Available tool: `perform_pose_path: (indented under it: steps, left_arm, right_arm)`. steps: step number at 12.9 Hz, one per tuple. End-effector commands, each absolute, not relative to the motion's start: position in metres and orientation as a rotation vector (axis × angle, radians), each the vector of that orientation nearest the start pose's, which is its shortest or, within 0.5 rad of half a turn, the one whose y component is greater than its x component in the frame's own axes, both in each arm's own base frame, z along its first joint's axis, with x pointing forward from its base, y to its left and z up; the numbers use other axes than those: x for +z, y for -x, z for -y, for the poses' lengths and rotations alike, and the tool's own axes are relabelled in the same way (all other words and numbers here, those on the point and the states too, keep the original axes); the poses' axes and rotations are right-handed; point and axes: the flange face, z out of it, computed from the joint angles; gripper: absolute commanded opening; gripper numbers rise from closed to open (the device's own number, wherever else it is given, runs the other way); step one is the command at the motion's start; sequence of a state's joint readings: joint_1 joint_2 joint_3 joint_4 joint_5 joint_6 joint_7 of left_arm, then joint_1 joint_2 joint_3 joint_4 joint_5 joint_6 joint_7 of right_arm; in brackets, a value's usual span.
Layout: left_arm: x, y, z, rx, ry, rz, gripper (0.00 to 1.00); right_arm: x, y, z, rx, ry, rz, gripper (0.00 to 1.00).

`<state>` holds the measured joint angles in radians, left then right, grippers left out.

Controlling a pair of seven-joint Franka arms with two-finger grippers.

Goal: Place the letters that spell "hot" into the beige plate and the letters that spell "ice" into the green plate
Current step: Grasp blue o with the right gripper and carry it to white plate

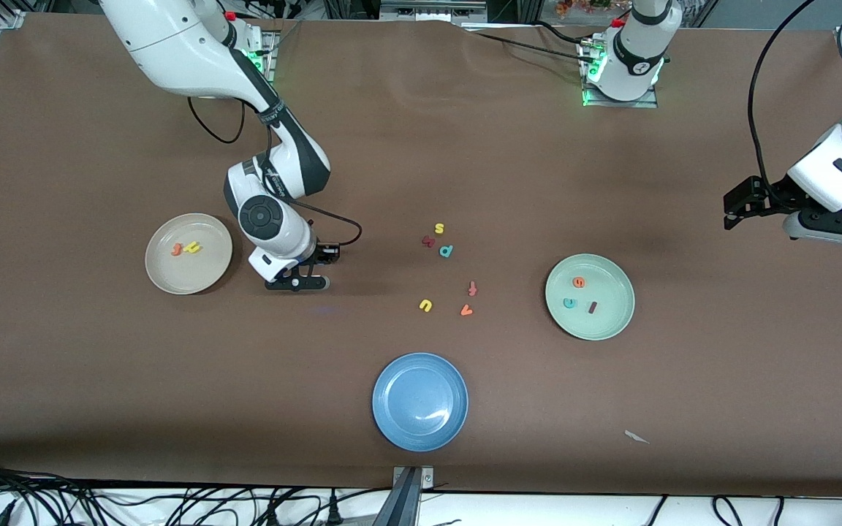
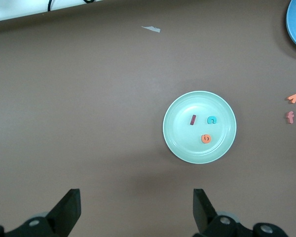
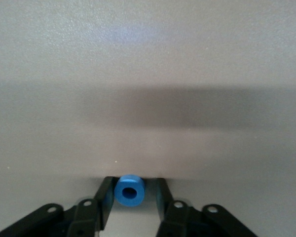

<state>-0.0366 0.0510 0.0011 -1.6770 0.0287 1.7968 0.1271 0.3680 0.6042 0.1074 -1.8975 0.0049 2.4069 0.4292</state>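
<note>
— Where's the right gripper point(image 1: 298, 282) at?

— Down at the table point(image 1: 421, 161), just beside the beige plate point(image 1: 209, 274), on the side toward the blue plate point(image 1: 399, 424). In its own wrist view the blue "o" point(image 3: 129, 190) sits between the two fingers point(image 3: 105, 197), one pad touching it and the other with a sliver of gap. I can't tell whether that is a firm clamp.

— And that beige plate, anything in it?

— The orange "t" point(image 1: 177, 250) and the yellow "h" point(image 1: 192, 248), side by side near its middle.

— The other arm?

— The left gripper point(image 2: 134, 210) waits high up, off toward its own end of the table from the green plate point(image 1: 611, 325), fingers spread wide apart with nothing between them.

— So the green plate?

— Well apart from the beige plate, toward the left arm's end. It holds the orange "e" point(image 1: 578, 282), the teal "c" point(image 1: 570, 302) and the maroon "i" point(image 1: 593, 307).

— Between the two plates?

— Loose letters: a yellow "s" point(image 1: 439, 229), a yellow "u" point(image 1: 425, 305), an orange "v" point(image 1: 466, 310), a teal one point(image 1: 446, 251).
</note>
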Motion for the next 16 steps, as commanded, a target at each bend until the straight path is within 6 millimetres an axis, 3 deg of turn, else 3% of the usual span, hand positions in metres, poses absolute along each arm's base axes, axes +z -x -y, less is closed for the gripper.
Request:
perform_pose_path:
  steps: [1,7,10,12,14,16]
  left_arm:
    - [0.571,-0.573,0.018,-0.126,3.072,-0.299,1.00]
    - [0.563,-0.567,0.024,-0.101,3.075,-0.318,1.00]
    - [0.565,-0.567,0.021,-0.105,3.076,-0.306,1.00]
    - [0.566,-0.568,0.023,-0.108,3.076,-0.306,1.00]
    - [0.567,-0.567,0.027,-0.109,3.076,-0.313,1.00]
    - [0.567,-0.567,0.029,-0.109,3.075,-0.320,1.00]
  right_arm:
    - [0.170,-0.550,-0.280,0.182,3.114,0.032,0.34]
    - [0.171,-0.550,-0.279,0.182,3.114,0.026,0.17]
    - [0.179,-0.552,-0.277,0.191,3.119,0.026,0.16]
    - [0.209,-0.563,-0.263,0.189,3.136,-0.002,0.16]
    - [0.247,-0.571,-0.233,0.217,3.163,-0.060,0.16]
    - [0.272,-0.573,-0.200,0.293,3.192,-0.081,0.16]
